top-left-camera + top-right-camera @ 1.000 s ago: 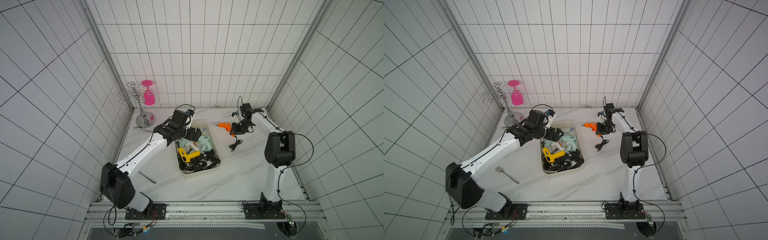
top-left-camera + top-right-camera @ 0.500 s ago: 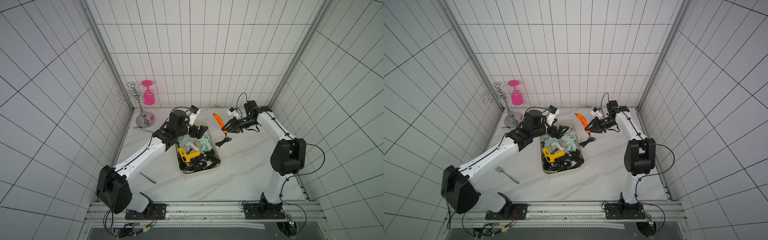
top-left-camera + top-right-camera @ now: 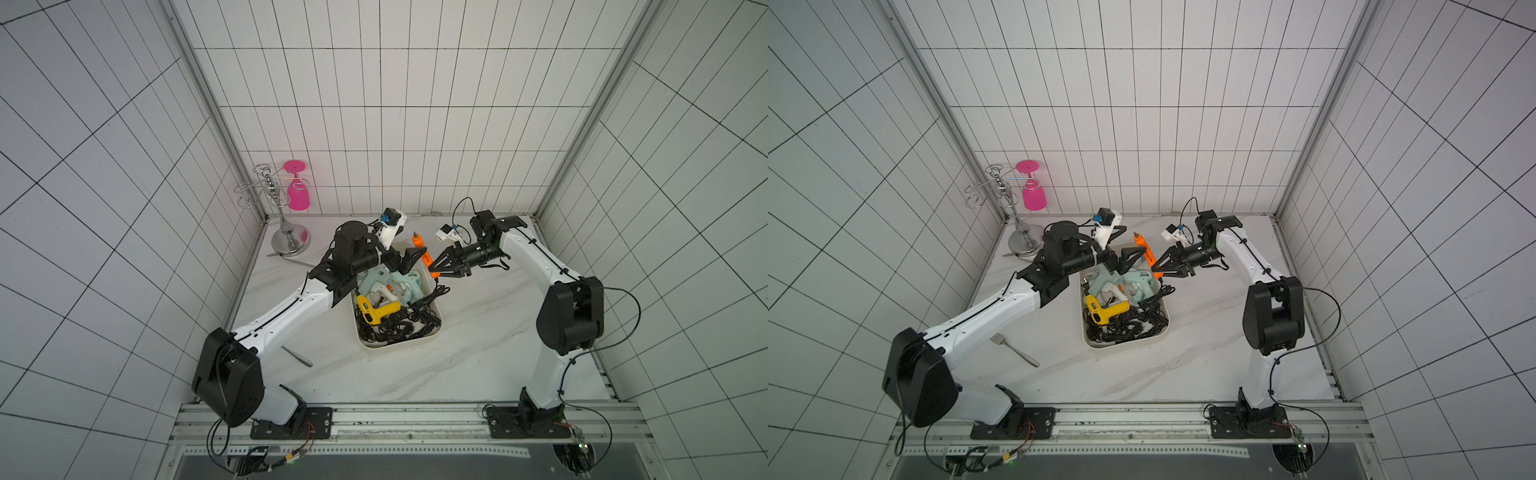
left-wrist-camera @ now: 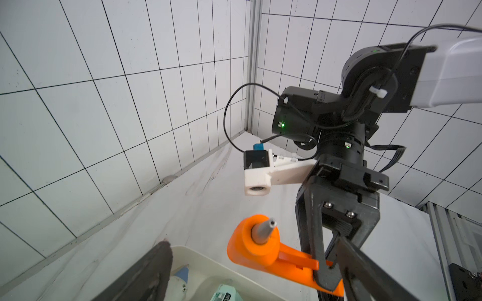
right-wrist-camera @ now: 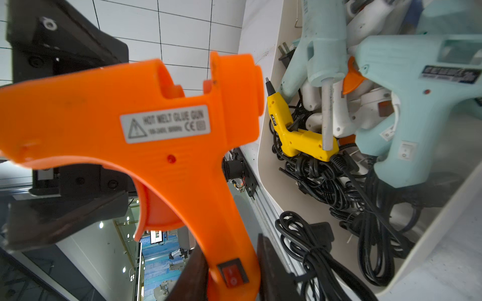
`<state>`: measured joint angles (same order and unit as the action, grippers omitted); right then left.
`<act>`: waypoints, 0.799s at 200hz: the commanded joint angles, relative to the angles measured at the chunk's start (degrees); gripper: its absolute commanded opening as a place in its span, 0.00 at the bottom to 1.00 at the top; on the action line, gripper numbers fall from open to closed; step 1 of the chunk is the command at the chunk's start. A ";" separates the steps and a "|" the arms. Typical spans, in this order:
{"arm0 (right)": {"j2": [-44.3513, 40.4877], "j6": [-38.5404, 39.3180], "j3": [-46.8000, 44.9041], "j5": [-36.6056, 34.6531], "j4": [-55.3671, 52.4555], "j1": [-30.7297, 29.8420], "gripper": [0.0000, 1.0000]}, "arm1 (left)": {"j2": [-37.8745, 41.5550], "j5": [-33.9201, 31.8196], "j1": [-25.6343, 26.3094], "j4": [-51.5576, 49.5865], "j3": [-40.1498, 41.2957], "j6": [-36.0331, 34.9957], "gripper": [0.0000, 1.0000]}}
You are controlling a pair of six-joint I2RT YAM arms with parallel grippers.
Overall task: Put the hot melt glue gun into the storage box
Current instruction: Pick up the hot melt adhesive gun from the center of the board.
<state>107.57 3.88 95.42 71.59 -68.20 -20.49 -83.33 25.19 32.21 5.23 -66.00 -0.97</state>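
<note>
- Over storage box (image 3: 399, 347) far rim: orange glue gun (image 3: 424, 257) hangs in air, its cord (image 3: 438, 291) draped over box rim.
- R gripper (image 3: 434, 271) clamped on gun's handle, nr the switch.
- L gripper (image 3: 411, 261) spread wide, empty, just beside gun, also above box.
- Gun prob. light, stiff, smooth plastic; handle = best hold. Cord floppy, may snag.

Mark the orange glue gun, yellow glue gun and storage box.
orange glue gun (image 5: 167, 122): right wrist view, body label.
yellow glue gun (image 3: 385, 310): in a top view, body.
storage box (image 3: 403, 344): in a top view, near rim.
</note>
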 commanded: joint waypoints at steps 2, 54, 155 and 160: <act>-1.66 1.75 -0.24 2.73 -2.65 -1.20 0.31 | -2.14 2.33 0.18 1.64 -0.70 0.67 0.95; -1.44 1.31 0.25 2.84 -2.89 -2.18 0.30 | -3.77 5.40 0.12 -1.17 -2.82 1.90 0.44; -4.48 -12.36 0.18 -6.43 11.67 5.69 0.99 | 4.74 -7.12 0.08 -13.39 -0.70 18.74 0.00; -6.11 -15.24 -1.27 -7.98 15.38 7.11 0.99 | 5.38 -8.70 0.06 -14.88 -0.43 20.36 0.00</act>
<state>106.83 -0.19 96.86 69.95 -66.52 -19.53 -82.52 23.90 32.25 -2.90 -66.92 10.50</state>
